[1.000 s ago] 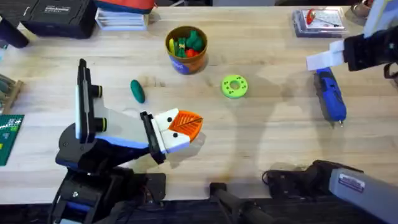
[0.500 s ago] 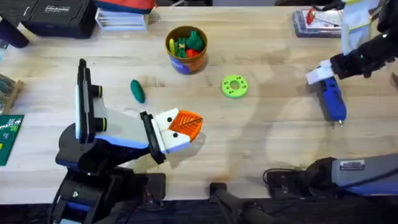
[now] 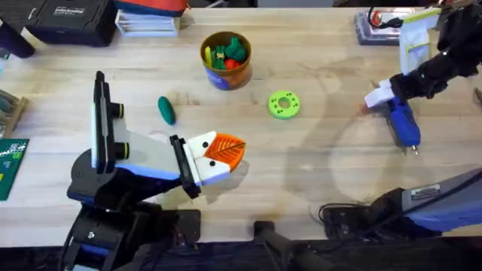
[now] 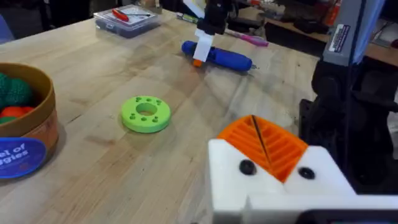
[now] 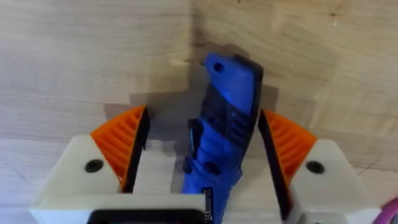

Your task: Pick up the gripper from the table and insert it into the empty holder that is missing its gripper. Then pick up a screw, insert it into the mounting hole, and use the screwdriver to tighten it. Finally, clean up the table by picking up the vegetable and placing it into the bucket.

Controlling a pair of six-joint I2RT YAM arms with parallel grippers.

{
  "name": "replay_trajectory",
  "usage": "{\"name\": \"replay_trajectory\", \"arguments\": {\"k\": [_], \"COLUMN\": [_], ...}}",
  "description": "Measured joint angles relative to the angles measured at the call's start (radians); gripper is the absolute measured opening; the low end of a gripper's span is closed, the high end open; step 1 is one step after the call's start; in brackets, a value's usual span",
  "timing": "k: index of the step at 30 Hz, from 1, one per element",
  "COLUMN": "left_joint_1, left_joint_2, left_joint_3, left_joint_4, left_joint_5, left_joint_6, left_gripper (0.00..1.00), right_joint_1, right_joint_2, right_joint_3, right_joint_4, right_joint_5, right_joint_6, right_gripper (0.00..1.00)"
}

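On the tabletop (image 3: 316, 173), your right end effector (image 5: 202, 155) is straddling the blue screwdriver (image 5: 221, 130), spread wide, pads not touching. The body is lying skewed between them, so closing may be twisting it away or pinching off-centre.

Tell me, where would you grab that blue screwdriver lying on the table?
Around the thick middle of the screwdriver, coming straight down from above. It lies flat on the table, so only its long sides are free. The right hand hangs over it, open, an orange pad on each side of the body.
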Motion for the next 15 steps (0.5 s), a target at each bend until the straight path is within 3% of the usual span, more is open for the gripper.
{"name": "replay_trajectory", "arguments": {"k": [8, 11, 15], "left_joint_1": [0.0, 0.0, 0.0], "left_joint_2": [0.0, 0.0, 0.0], "left_joint_3": [0.0, 0.0, 0.0], "left_joint_4": [0.0, 0.0, 0.0], "left_joint_5": [0.0, 0.0, 0.0], "left_joint_6": [0.0, 0.0, 0.0], "left_gripper": [0.008, 0.008, 0.008], "right_joint_1": [-0.06, -0.072, -0.078], "right_joint_2": [0.005, 0.01, 0.011], "right_joint_3": [0.0, 0.0, 0.0], "right_joint_4": [-0.016, -0.016, -0.013], "right_joint_5": [-0.065, -0.091, -0.094], "right_joint_6": [0.033, 0.034, 0.03], "right_gripper": [0.955, 0.834, 0.544]}}
